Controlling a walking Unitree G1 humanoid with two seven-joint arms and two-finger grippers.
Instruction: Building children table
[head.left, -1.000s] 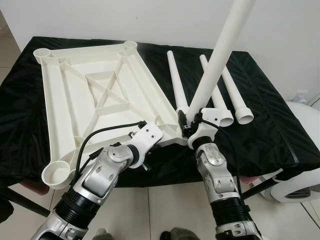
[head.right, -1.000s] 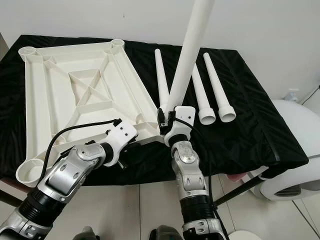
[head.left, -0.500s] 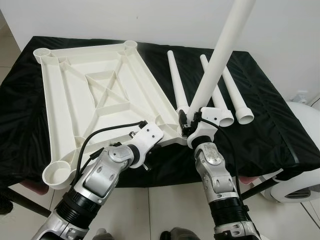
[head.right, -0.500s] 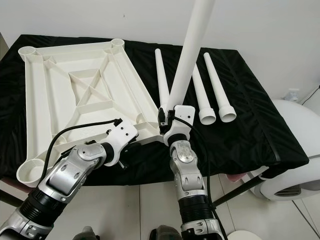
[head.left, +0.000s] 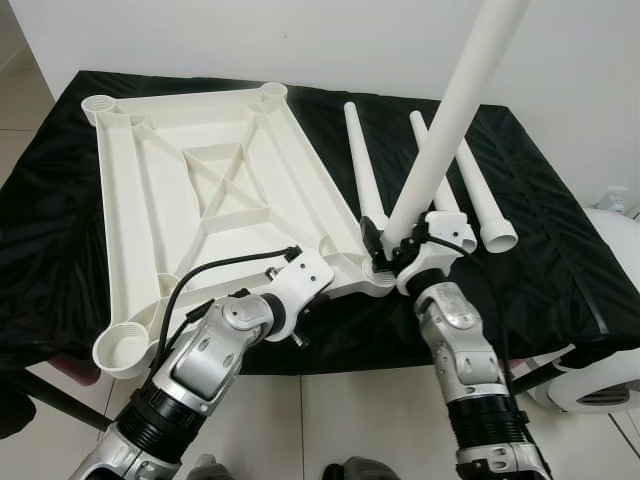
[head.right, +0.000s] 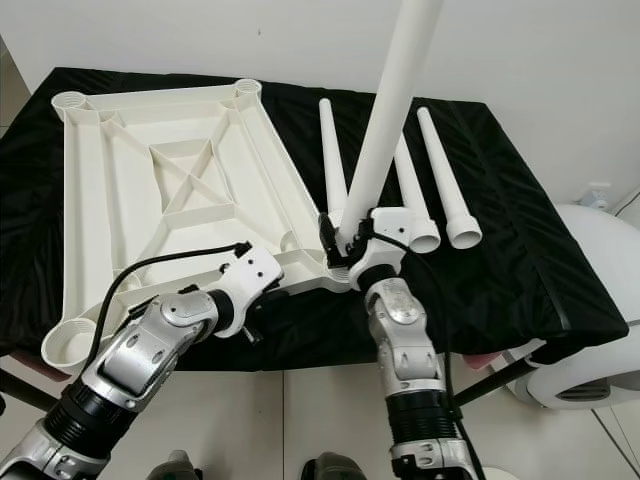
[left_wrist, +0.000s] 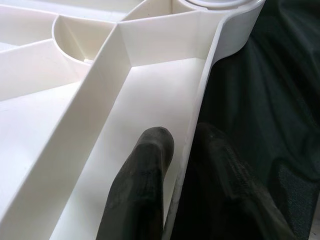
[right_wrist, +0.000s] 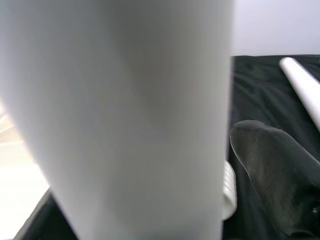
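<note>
Since a second ago my camera is sitting a little differently, while the white leg (head.left: 455, 110) in my right gripper (head.left: 392, 243) is standing a touch more upright, its base at the corner socket (head.right: 338, 272) of the upturned tabletop (head.left: 200, 200) at 5 o'clock. My right gripper is open around that leg, and my left gripper (left_wrist: 182, 150) is pinching the tabletop's near rim, one finger (left_wrist: 142, 185) inside. I am seeing three more legs (head.left: 470, 185) lying on the black cloth (head.left: 560, 250) at 2 o'clock of the tabletop
</note>
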